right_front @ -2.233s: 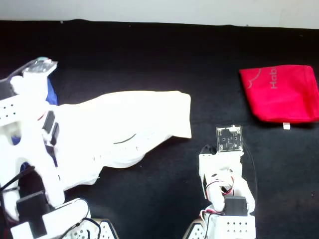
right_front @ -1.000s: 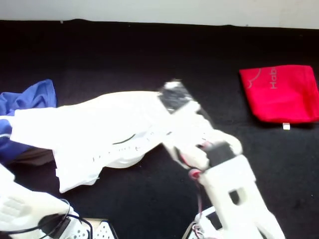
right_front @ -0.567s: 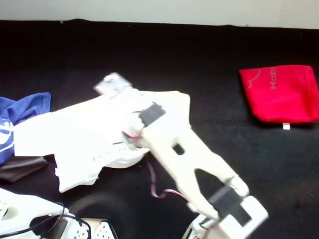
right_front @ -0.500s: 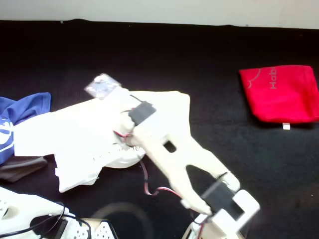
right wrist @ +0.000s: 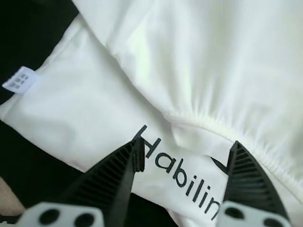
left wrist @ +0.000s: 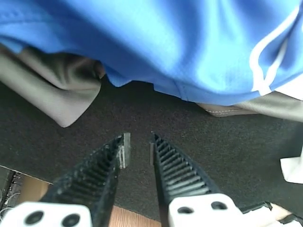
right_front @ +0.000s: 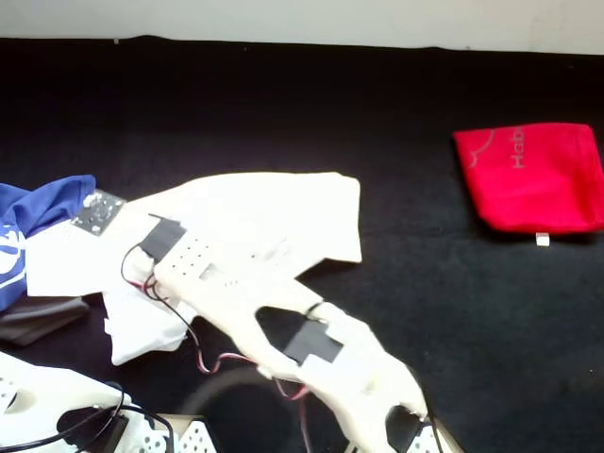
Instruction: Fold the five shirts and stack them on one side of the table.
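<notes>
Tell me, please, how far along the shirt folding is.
Done: the red shirt lies folded at the right of the table. In hand: the right gripper hangs open over the spread white shirt. Left: the white shirt, the crumpled blue shirt and the grey garment beneath it.

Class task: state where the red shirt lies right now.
In the high view, the red shirt lies far right on the table, apart from the white shirt left of centre.

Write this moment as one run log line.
right gripper: open over white shirt | left gripper: part shut near blue shirt | red shirt: folded, apart
</notes>
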You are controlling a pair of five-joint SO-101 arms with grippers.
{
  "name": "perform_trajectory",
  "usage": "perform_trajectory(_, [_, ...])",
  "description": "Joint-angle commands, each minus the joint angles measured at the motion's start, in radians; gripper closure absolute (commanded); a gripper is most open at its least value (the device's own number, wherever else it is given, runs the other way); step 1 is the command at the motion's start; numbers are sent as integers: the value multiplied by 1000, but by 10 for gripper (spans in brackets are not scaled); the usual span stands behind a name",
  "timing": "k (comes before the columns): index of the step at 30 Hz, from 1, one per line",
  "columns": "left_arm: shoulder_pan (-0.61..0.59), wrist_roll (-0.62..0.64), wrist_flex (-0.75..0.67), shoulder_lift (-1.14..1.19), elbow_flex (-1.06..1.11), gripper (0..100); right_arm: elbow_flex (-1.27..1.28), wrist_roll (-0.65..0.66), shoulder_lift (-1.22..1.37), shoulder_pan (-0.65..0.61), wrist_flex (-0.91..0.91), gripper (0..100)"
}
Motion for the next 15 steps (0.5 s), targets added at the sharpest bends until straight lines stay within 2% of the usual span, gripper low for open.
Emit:
perform_trajectory(1, [-5,0,12,-13,-36,909,-163,-9,88,-1,2,722])
perform_trajectory(6, [-7,0,12,-13,-36,909,-326,-6,232,42,28,733])
perform_trajectory(8, [-7,0,20,-13,-36,909,-397,-8,263,73,65,807])
perform_trajectory(11, [-1,0,34,-12,-36,909,-501,-8,288,122,120,998])
perform_trajectory(13, [4,0,34,-12,-35,909,-562,-8,294,163,157,967])
perform_trajectory(15, [12,0,41,-12,-35,909,-616,-5,291,206,183,993])
